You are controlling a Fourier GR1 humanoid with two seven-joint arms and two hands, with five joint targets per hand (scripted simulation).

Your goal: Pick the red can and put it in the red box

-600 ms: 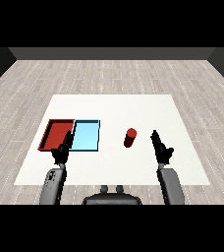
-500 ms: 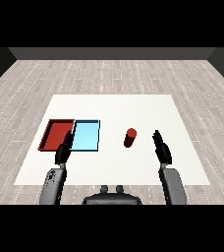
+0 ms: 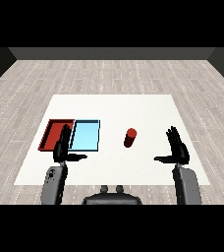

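Progress: nothing done yet | red can (image 3: 130,137) stands near the table (image 3: 133,106) middle, untouched | red tray (image 3: 49,134) by the left edge, apparently empty | right hand (image 3: 177,149) and left hand (image 3: 63,147): fingers straight, spread, holding nothing | left: grasp, carry, place.

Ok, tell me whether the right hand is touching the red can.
Apart. The head view shows bare white table between the right hand and the upright red can; the hand's fingers are straight.
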